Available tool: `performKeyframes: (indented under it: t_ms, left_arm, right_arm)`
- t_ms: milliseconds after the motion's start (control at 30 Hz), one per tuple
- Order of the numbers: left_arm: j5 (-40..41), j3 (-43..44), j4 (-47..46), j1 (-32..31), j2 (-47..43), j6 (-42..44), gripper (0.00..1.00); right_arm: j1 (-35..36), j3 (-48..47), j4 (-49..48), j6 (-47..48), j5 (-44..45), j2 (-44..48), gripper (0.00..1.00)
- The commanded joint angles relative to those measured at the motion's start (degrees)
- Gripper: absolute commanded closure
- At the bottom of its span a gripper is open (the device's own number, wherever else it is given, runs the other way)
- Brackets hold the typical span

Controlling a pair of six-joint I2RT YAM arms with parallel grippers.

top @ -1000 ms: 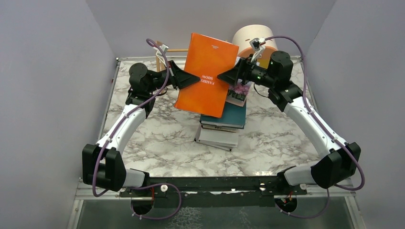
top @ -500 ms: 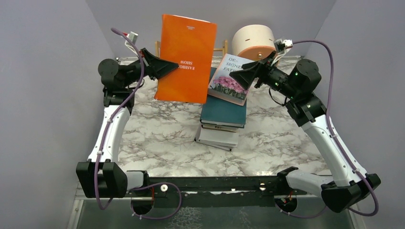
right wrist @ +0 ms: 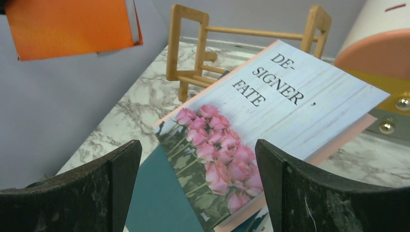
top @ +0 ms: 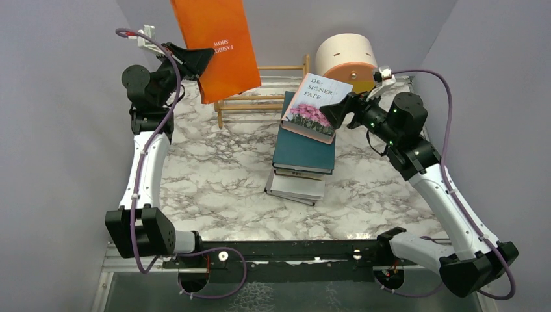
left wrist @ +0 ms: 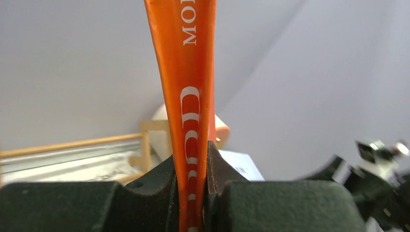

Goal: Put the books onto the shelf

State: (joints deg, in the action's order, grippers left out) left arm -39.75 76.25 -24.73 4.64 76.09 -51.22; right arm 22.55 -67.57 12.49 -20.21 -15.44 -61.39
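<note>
My left gripper is shut on the spine edge of a large orange book, which hangs high at the back left, above the light-wood shelf. The left wrist view shows the orange book pinched edge-on between both pads. A stack of books lies mid-table, dark teal over grey and white ones. On top rests a white book with pink roses, skewed. My right gripper is open just right of that book, holding nothing. In the right wrist view the rose book lies ahead of the spread fingers.
A round cream and orange drawer unit stands at the back right beside the shelf. Grey walls close in on left, right and back. The marble tabletop spreads around the stack.
My left gripper has carried the orange book up and to the left, off the stack. The right gripper let go of it, opened and drew back to the right, uncovering the rose book.
</note>
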Motion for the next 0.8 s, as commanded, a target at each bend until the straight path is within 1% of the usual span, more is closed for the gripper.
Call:
performKeyframes:
  t_ms: [0,67,100,200,467,600,767]
  left_arm:
    - [18.0,0.8,1.5,-0.5,3.8,7.3,1.00]
    - [23.0,1.8,1.9,-2.0,6.3,10.5,1.00]
    - [24.9,3.7,3.0,-3.0,8.0,12.7,1.00]
    - [31.5,10.9,9.2,-6.7,14.2,19.7,1.00]
    - [46.9,28.9,20.7,-15.2,31.3,33.8,1.00]
    - [54.1,35.3,24.8,-17.8,38.4,38.5,1.00]
    - [57.8,42.4,30.8,-17.9,45.4,40.0,1.00]
  right_arm:
    - [0.2,2.5,-0.3,2.3,3.8,1.0,0.14]
    - [0.2,3.1,-0.6,2.6,3.7,0.5,0.14]
    - [0.2,3.2,-0.7,2.8,3.6,0.2,0.14]
    - [0.2,4.2,-1.0,3.6,3.5,-0.8,0.14]
    - [0.2,5.5,-0.9,4.5,4.0,-1.5,0.14]
    - [0.2,5.2,-0.6,4.7,4.3,-1.5,0.14]
    - [0.2,5.2,-0.3,4.8,3.7,-1.8,0.14]
